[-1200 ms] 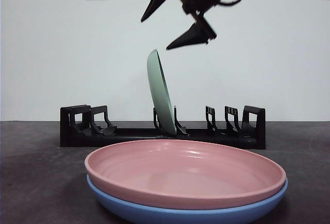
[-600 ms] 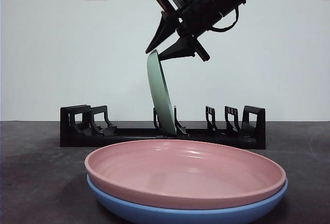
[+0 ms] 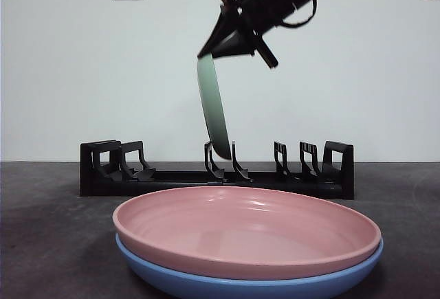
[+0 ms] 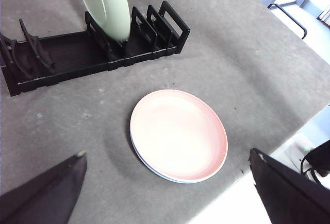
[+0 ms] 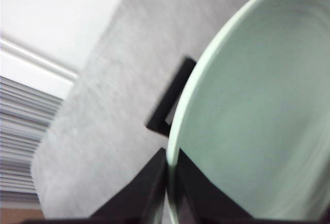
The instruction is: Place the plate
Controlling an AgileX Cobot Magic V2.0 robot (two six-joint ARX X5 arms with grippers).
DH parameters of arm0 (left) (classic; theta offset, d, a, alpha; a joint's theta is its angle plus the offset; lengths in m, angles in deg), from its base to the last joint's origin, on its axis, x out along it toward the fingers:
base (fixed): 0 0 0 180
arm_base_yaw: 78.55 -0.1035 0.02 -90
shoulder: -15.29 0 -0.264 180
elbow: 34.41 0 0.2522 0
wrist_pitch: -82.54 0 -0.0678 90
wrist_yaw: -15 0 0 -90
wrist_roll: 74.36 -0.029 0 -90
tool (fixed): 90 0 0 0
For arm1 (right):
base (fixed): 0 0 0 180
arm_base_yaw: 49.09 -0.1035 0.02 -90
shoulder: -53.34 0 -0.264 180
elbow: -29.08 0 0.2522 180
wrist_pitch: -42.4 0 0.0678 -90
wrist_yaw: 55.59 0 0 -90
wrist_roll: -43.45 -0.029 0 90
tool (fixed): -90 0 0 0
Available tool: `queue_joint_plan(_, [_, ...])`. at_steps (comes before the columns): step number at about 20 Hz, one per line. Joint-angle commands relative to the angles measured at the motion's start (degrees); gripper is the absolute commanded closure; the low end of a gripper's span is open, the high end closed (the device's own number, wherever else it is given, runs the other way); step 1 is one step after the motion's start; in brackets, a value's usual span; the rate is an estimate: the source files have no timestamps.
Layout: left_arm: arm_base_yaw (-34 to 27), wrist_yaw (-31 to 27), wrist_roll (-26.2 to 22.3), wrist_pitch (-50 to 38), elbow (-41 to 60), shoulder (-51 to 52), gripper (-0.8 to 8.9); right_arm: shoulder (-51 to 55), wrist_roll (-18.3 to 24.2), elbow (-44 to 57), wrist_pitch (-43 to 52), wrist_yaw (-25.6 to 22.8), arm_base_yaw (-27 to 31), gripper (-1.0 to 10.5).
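My right gripper (image 3: pixel 214 50) pinches the top rim of the green plate (image 3: pixel 214 110), its two black jaws closed on either side of the edge, as the right wrist view shows up close. The plate hangs nearly upright, tilted a little, its lower edge still between the middle prongs of the black rack (image 3: pixel 110 172) and not yet clear of them. In the foreground a pink plate (image 3: pixel 246 229) sits stacked on a blue plate (image 3: pixel 206 284) on the grey table (image 3: pixel 41 230). My left gripper (image 4: pixel 165 183) waits high over the table, jaws spread wide and holding nothing, looking down on the rack and the stacked plates.
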Motion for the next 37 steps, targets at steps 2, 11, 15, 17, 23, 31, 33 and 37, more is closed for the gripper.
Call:
queue_joint_plan(2, [0.26, 0.07, 0.02, -0.52, -1.14, -0.11, 3.16, 0.70, -0.20, -4.31, -2.60, 0.46, -0.52, 9.4])
queue_joint_plan(11, [0.26, 0.07, -0.02, -0.52, -1.14, -0.11, 3.16, 13.16, 12.41, -4.48, -17.59, -2.38, -3.93, 9.4])
queue_joint_plan(15, [0.26, 0.07, 0.00, -0.50, -1.14, -0.11, 3.17, 19.41, 18.27, -1.66, -25.20, -8.09, -7.52, 9.4])
queue_joint_plan(17, [0.26, 0.07, -0.02, -0.50, -1.14, -0.11, 3.17, 23.56, 18.82, 2.34, -25.07, -9.62, -8.74, 9.4])
queue_joint_plan(23, [0.26, 0.04, -0.04, -0.59, -1.14, -0.11, 3.16, 36.83, 20.65, 17.31, -25.07, -13.25, -11.43, 9.4])
queue_joint_plan(31, [0.26, -0.42, -0.17, -0.61, -1.14, -0.11, 3.16, 44.76, 20.00, 33.05, -26.10, -33.40, -25.75, 9.4])
queue_joint_plan(33, [0.26, -0.42, -0.04, -0.61, -1.14, -0.11, 3.16, 44.74, 18.75, 35.58, -26.05, -39.01, -30.40, 9.4])
queue_joint_plan(37, [0.26, -0.39, -0.02, -0.61, -1.14, -0.11, 3.16, 44.70, 15.63, 39.39, -25.40, -45.33, -37.86, 9.4])
